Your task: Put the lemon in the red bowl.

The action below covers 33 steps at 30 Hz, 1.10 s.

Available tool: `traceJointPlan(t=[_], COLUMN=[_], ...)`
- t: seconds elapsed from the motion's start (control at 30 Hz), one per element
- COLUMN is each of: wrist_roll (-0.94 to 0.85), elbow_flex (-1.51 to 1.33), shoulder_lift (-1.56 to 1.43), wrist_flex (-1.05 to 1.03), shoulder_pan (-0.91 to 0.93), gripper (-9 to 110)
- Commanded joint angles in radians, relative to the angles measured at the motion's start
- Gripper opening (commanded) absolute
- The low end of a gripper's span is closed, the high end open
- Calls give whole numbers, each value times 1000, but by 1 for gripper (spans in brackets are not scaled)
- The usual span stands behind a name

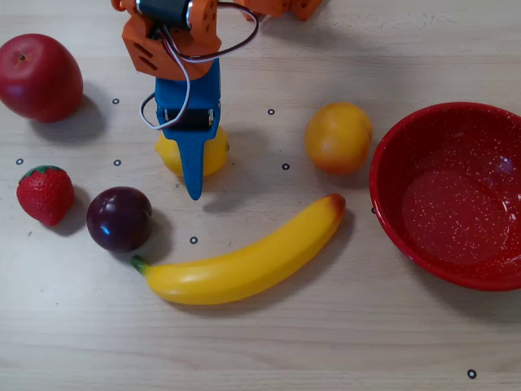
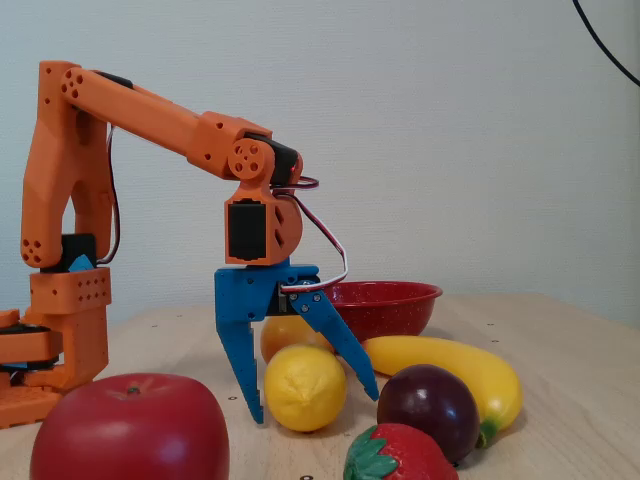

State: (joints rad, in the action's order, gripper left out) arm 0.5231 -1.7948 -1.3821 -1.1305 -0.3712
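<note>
The yellow lemon (image 1: 216, 153) lies on the wooden table, mostly covered by my blue gripper (image 1: 193, 160) in the overhead view. In the fixed view the lemon (image 2: 304, 388) rests on the table between the two blue fingers of my gripper (image 2: 312, 404). The jaws are spread open and straddle it, with the tips near the table. I cannot tell whether the fingers touch it. The red bowl (image 1: 404, 147) stands empty at the right edge of the overhead view, and it shows behind the gripper in the fixed view (image 2: 395, 303).
An orange fruit (image 1: 338, 137) lies between the lemon and the bowl. A banana (image 1: 244, 265) lies below it. A plum (image 1: 119, 218), a strawberry (image 1: 45, 194) and a red apple (image 1: 39, 77) are on the left.
</note>
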Motion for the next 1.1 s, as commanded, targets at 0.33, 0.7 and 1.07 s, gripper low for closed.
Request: traceJointPlan(t=[0.33, 0.7, 1.07], wrist_roll=[0, 41, -97], elbow_flex=[41, 38, 291], shoulder_lift=[-91, -106, -195], wrist_flex=[-37, -52, -330], shoulder_pan=[-35, -31, 0], gripper=[25, 1, 0])
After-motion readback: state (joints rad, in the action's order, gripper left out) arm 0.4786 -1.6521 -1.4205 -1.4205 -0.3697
